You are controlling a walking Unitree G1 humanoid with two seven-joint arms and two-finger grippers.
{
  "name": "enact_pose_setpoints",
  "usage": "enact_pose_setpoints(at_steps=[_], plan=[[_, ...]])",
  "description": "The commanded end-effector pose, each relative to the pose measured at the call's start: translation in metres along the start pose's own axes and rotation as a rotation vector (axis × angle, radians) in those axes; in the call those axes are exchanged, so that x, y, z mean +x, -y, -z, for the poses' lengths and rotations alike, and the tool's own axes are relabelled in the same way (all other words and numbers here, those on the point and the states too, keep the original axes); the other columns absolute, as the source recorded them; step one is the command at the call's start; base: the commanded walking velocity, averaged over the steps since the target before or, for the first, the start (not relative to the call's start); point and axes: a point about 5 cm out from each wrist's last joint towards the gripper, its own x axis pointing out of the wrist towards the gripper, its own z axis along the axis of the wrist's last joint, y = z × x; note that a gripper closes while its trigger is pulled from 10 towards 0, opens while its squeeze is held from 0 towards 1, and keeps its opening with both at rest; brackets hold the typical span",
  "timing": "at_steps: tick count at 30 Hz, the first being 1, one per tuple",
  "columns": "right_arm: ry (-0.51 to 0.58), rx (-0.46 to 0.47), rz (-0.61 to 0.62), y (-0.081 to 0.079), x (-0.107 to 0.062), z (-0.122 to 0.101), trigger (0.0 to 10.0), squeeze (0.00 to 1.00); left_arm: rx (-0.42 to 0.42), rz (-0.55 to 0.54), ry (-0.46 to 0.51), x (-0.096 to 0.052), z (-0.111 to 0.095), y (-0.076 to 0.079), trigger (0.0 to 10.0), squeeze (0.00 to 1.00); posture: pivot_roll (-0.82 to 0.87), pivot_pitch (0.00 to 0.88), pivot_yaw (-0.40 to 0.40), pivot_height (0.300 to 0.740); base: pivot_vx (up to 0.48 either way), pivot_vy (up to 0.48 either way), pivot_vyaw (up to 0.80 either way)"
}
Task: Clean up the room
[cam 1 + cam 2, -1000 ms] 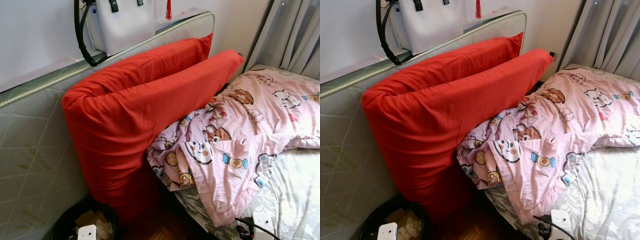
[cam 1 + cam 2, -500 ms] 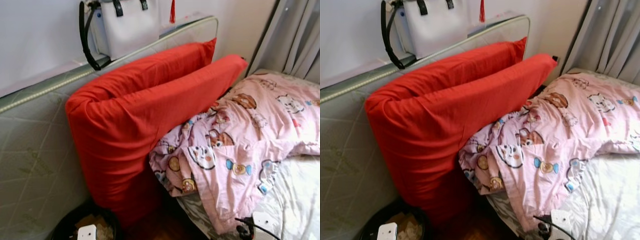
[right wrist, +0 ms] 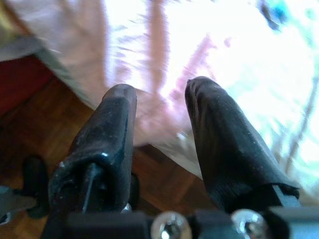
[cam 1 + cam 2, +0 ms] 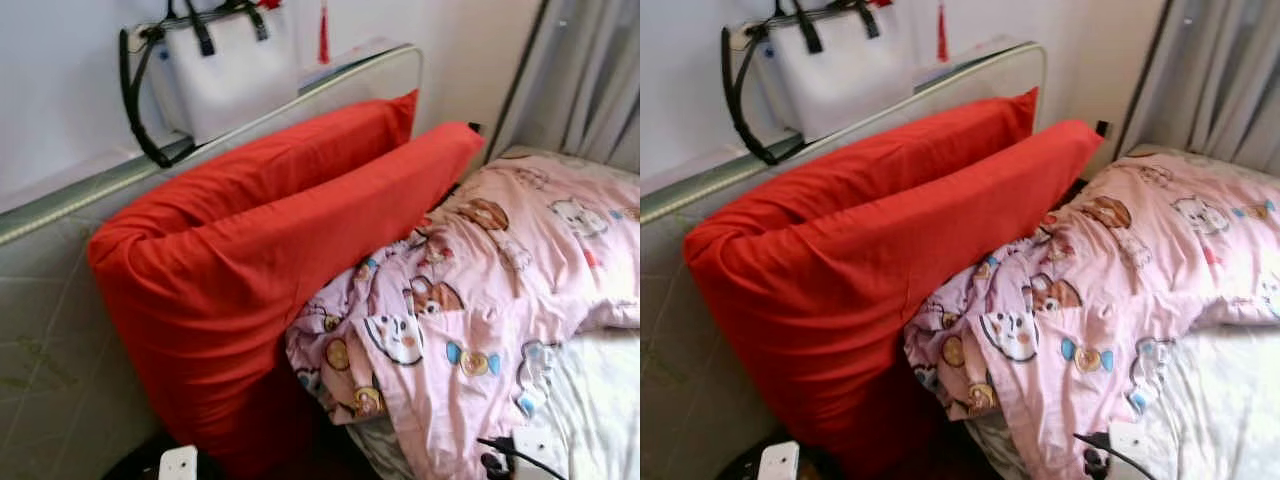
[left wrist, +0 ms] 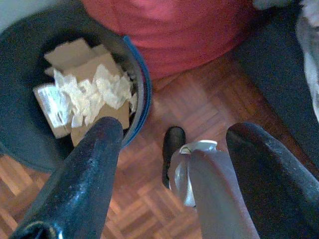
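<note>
The room I am cleaning has a bed (image 4: 590, 400) on my right with a pink blanket (image 4: 480, 290) bunched up on it. The blanket has little cartoon animals on it, and its edge hangs over the near side of the bed. I can read no words on anything.

One big red cushion (image 4: 270, 260), folded double, stands on edge between the bed and a grey mattress (image 4: 50, 320) that leans on the wall. A white handbag (image 4: 225, 70) with black straps sits on the top edge of that mattress. Grey curtains (image 4: 590, 80) hang behind the far corner of the bed.

My left gripper (image 5: 172, 144) hangs low over the wood floor (image 5: 209, 109). Its two black fingers are spread wide and hold nothing. Just beside it is a dark bin (image 5: 132, 74) with bits of cardboard and crumpled paper (image 5: 94, 92) inside. The bin stands against the foot of the red cushion.

My right gripper (image 3: 159, 114) is down by the near edge of the bed, close to the hanging blanket. Its fingers are a little apart and hold nothing.
</note>
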Motion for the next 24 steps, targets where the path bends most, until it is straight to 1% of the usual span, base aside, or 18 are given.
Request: enact_pose_setpoints(at_steps=[1, 5, 11, 12, 13, 14, 15, 16, 17, 18, 19, 20, 24], plan=[[0.011, -0.004, -0.001, 0.001, -0.001, 0.001, 10.0, 0.0, 0.001, -0.006, 0.005, 0.0, -0.001, -0.002, 10.0, 0.0, -0.03, 0.0, 0.014, 0.74, 0.0, 0.0, 0.0], [0.044, -0.003, -0.011, 0.001, -0.001, -0.002, 10.0, 0.0, -0.002, -0.001, 0.033, 0.0, -0.004, -0.001, 10.0, 0.0, -0.03, 0.0, 0.011, 0.74, 0.0, 0.0, 0.0], [0.123, 0.034, -0.021, 0.0, -0.002, -0.009, 10.0, 0.0, -0.022, -0.001, 0.102, 0.0, -0.011, -0.001, 10.0, 0.0, -0.03, 0.0, 0.007, 0.74, 0.0, 0.0, 0.0], [0.143, 0.036, -0.027, 0.0, -0.002, -0.011, 10.0, 0.0, -0.027, 0.01, 0.175, 0.0, -0.022, 0.001, 10.0, 0.0, -0.02, 0.0, 0.006, 0.74, 0.0, 0.0, 0.0], [0.143, 0.036, -0.027, 0.0, -0.002, -0.011, 10.0, 0.0, -0.027, 0.01, 0.175, 0.0, -0.022, 0.001, 10.0, 0.0, -0.02, 0.0, 0.006, 0.74, 0.0, 0.0, 0.0], [0.163, 0.046, -0.034, 0.0, -0.002, -0.013, 10.0, 0.0, -0.011, 0.05, 0.419, -0.003, -0.061, 0.009, 10.0, 0.0, -0.02, 0.0, 0.006, 0.74, 0.0, 0.0, 0.0], [0.173, 0.048, -0.036, -0.001, -0.002, -0.014, 10.0, 0.0, -0.007, 0.062, 0.504, -0.007, -0.075, 0.011, 10.0, 0.0, -0.02, 0.0, 0.009, 0.74, 0.0, 0.0, 0.0], [0.18, 0.049, -0.037, -0.001, -0.002, -0.015, 10.0, 0.0, -0.006, 0.068, 0.547, -0.009, -0.081, 0.012, 10.0, 0.0, -0.02, 0.0, 0.009, 0.74, 0.0, 0.0, 0.0], [0.266, 0.033, -0.074, -0.027, 0.007, -0.04, 10.0, 0.0, -0.009, 0.072, 0.574, -0.01, -0.085, 0.012, 10.0, 0.0, -0.02, 0.0, 0.009, 0.74, 0.0, 0.0, 0.0], [0.313, 0.027, -0.099, -0.048, 0.013, -0.058, 10.0, 0.0, -0.008, 0.078, 0.598, -0.011, -0.089, 0.012, 10.0, 0.0, -0.03, 0.0, 0.011, 0.74, 0.0, 0.0, 0.0], [0.348, 0.021, -0.116, -0.062, 0.015, -0.07, 10.0, 0.0, -0.006, 0.082, 0.618, -0.013, -0.091, 0.012, 10.0, 0.0, -0.03, 0.0, 0.012, 0.74, 0.0, 0.0, 0.0], [0.374, 0.005, -0.131, -0.071, 0.016, -0.077, 10.0, 0.0, 0.006, 0.088, 0.65, -0.015, -0.095, 0.013, 10.0, 0.0, -0.03, 0.0, 0.013, 0.74, 0.0, 0.0, 0.0], [0.411, -0.014, -0.155, -0.073, 0.014, -0.077, 10.0, 0.0, 0.014, 0.1, 0.712, -0.02, -0.103, 0.012, 10.0, 0.0, -0.03, 0.0, 0.022, 0.74, 0.0, 0.0, 0.0]])
